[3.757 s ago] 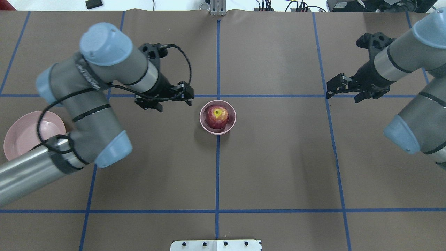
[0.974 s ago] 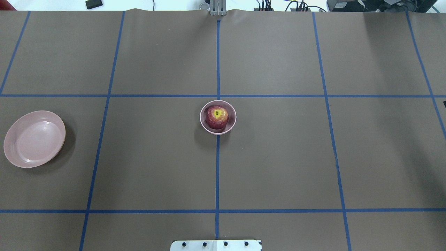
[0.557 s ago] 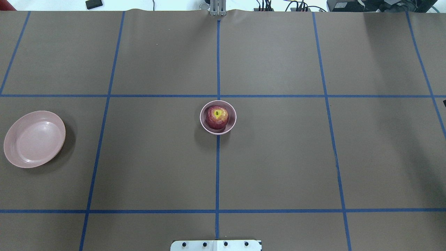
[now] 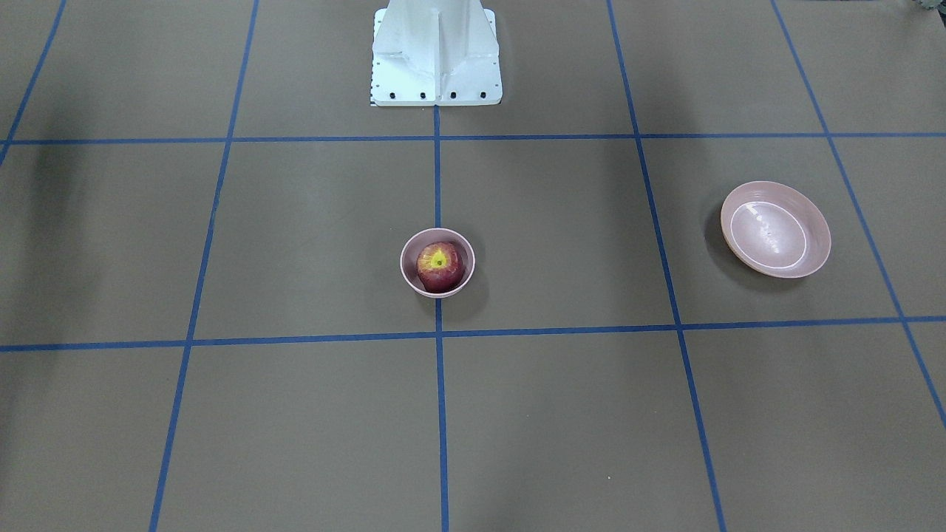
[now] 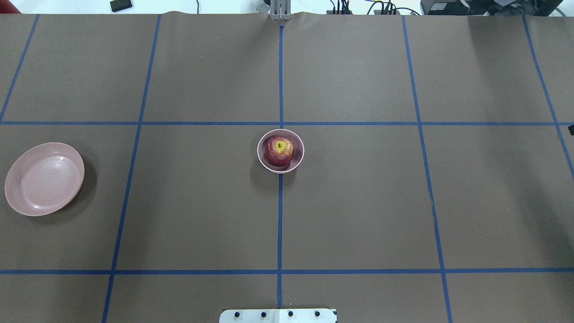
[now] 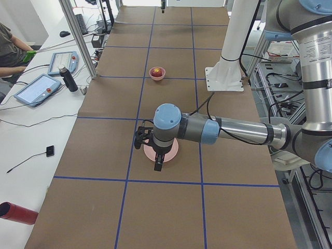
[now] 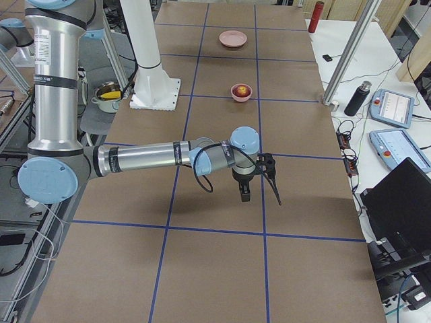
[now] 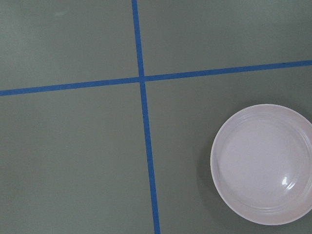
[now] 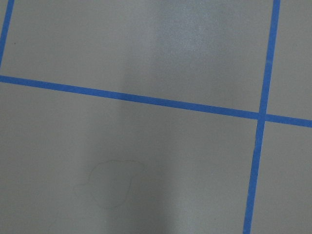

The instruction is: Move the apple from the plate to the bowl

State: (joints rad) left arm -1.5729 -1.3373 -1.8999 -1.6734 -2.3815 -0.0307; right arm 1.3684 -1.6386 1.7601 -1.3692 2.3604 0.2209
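The dark red apple (image 5: 279, 150) with its yellow-green stem patch sits inside the small deep pink bowl (image 5: 259, 154) at the table's middle; both also show in the front view, apple (image 4: 440, 266) and bowl (image 4: 406, 264). The wide shallow pink plate (image 5: 45, 179) lies empty at the robot's left and shows in the left wrist view (image 8: 265, 163). My left gripper (image 6: 153, 155) hovers beside the plate (image 6: 171, 151), past its outer side. My right gripper (image 7: 260, 194) hovers over bare table far from the bowl (image 7: 241, 95). Both are open.
The white robot pedestal (image 4: 436, 52) stands at the table's near edge. Blue tape lines grid the brown table. A side bench holds tablets (image 6: 36, 89), a dark bottle (image 6: 67, 79) and a red cylinder (image 6: 18, 213). An operator (image 6: 10, 49) sits beside it.
Both arms, over the table 3.8 s ago, have left the overhead view. The apple stays in the bowl and the plate stays empty. Nothing on the table has moved in the last second.
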